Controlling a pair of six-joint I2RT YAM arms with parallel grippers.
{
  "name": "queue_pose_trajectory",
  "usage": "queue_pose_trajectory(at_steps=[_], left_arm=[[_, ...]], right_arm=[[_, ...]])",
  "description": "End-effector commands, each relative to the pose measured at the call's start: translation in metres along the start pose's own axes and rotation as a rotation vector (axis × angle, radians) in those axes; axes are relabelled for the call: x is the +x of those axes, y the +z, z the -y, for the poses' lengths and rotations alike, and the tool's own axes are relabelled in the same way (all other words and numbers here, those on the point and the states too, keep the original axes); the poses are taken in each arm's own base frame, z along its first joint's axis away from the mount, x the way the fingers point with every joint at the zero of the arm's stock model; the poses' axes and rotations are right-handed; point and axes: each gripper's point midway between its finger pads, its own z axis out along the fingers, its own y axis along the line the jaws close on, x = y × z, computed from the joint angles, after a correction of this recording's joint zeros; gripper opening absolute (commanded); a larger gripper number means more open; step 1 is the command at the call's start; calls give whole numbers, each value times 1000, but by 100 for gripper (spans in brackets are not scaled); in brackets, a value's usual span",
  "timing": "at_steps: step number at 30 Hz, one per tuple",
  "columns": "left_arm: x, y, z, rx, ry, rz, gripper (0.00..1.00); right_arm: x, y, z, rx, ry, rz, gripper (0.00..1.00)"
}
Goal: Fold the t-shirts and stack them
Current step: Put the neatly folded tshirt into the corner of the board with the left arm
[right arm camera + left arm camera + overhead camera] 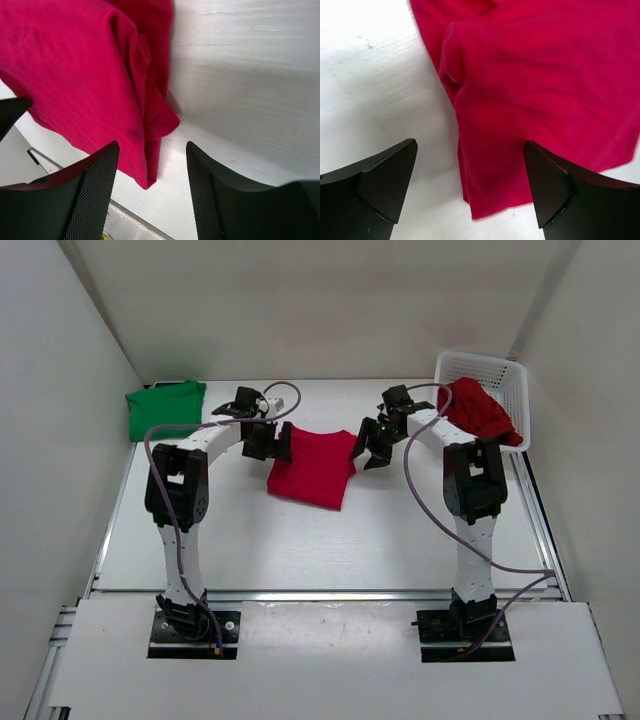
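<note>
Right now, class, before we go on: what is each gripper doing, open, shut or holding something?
Left gripper: open, holding nothing, above the red t-shirt.
Right gripper: open, holding nothing.

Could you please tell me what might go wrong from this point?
The folded red t-shirt lies between the open left end effector and right end effector; a careless retreat could snag its loose layered edge and undo the fold. The other red t-shirt drapes over the white basket rim, so pulling it might drag the basket along.
</note>
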Motion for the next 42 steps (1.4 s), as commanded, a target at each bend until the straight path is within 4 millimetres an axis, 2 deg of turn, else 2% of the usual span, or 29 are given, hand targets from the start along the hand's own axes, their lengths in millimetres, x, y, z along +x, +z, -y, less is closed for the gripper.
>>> queue_pose_trajectory(at_steps=[1,3,4,7,10,12,14,17,19,20,21,22,23,25,26,28,30,34,35,37,38,40,42], left_arm=[[-2,6,10,52,-19,-32,98],[-8,11,12,58,-13,-31,99],[1,16,9,56,-27,-64,98],[9,26,10,73,-52,-98,98],[22,32,17,116,-78,-124,98],[40,36,27,166,-98,-168,96],[49,41,33,185,-96,-191,90],[64,50,40,196,-101,-226,75],[59,54,47,234,-99,-224,61],[62,56,49,237,-101,-238,59],[58,58,52,256,-102,-235,51],[54,58,50,258,-96,-229,37],[52,56,49,256,-98,-225,29],[41,52,42,234,-94,-198,5],[36,50,44,233,-87,-189,1],[16,37,31,196,-79,-134,0],[-7,17,27,153,-33,-66,0],[-49,-17,-6,-55,89,51,0],[-61,-27,-11,-96,124,81,0],[-67,-33,-28,-162,134,75,0],[-77,-39,-34,-194,150,93,0],[-80,-39,-55,-260,151,77,0],[-100,-52,-76,-347,182,105,0]], right_arm=[[-5,17,-17,-51,-12,-16,61],[-6,24,-17,-51,-4,-28,61],[-8,27,-15,-47,2,-30,60],[-9,36,-11,-44,25,-56,59],[-4,42,-10,-54,47,-88,57],[0,48,-10,-63,53,-102,55],[3,51,-12,-69,46,-110,53],[4,53,-14,-80,51,-118,51],[5,53,-13,-83,51,-120,51],[5,52,-15,-90,46,-119,51],[6,53,-13,-88,40,-122,51],[7,51,-15,-89,42,-121,50],[6,49,-13,-86,37,-120,51],[6,44,-11,-86,47,-115,52],[5,40,-11,-94,35,-106,51],[3,30,-7,-87,38,-98,52],[-2,8,-7,-61,6,-57,53],[-11,-35,-4,-12,-62,18,53],[-13,-44,3,8,-62,25,54],[-15,-61,1,23,-94,60,54],[-15,-66,2,31,-94,65,54],[-19,-78,5,38,-99,96,54],[-21,-88,7,41,-107,124,54]])
